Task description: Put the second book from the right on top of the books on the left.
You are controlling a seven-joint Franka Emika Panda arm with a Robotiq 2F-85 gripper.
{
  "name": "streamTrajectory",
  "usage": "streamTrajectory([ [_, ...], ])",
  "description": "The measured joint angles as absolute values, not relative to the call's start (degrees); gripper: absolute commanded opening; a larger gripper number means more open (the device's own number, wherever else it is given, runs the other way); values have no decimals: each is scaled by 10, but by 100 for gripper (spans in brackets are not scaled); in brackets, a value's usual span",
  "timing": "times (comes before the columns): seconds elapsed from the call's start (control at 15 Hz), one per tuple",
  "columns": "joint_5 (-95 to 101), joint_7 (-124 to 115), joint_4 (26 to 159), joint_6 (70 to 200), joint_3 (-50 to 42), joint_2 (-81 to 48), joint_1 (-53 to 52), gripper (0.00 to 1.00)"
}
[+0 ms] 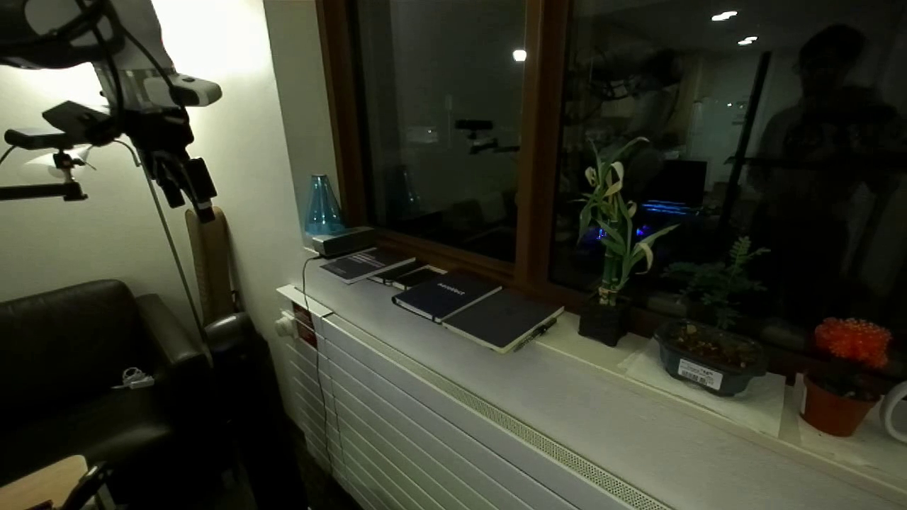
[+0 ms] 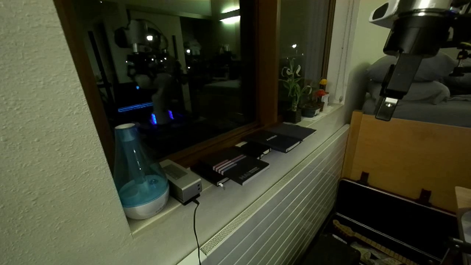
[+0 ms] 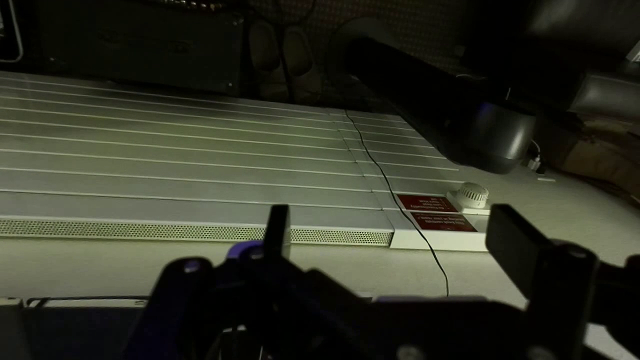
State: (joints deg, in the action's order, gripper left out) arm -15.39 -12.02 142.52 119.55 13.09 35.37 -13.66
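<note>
Along the windowsill [image 1: 567, 397], white-lettered dark book [image 1: 443, 297] (second from right) lies flat, unheld; claw [image 3: 390, 230] hangs empty, spread wide, presumably to admit its edges.

Above the radiator [image 2: 279, 206], the white lettering [image 1: 451, 290] on the navy book [image 1: 436, 301] is too small for us to read in both exterior views. Also above the radiator, a printed book [image 2: 237, 165] hides part of the dark book [image 2: 209, 176] beneath, and a picture edge crops a white object [image 1: 887, 414] we cannot name. In an exterior view, right of the radiator, picture edges cut through the arm [image 2: 419, 11] and a guitar neck [image 2: 369, 241]. In the wrist view, beside the radiator, the jaws block part of the sill [image 3: 360, 270] from us.
</note>
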Motion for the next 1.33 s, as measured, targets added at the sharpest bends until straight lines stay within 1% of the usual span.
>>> streamTrajectory([
  [0.67,-151,-120,1425,1196,131,354,-135,100],
  [1.07,-122,-120,1440,1196,125,322,-92,100],
  [1.33,-68,-120,1443,1197,124,289,-66,100],
])
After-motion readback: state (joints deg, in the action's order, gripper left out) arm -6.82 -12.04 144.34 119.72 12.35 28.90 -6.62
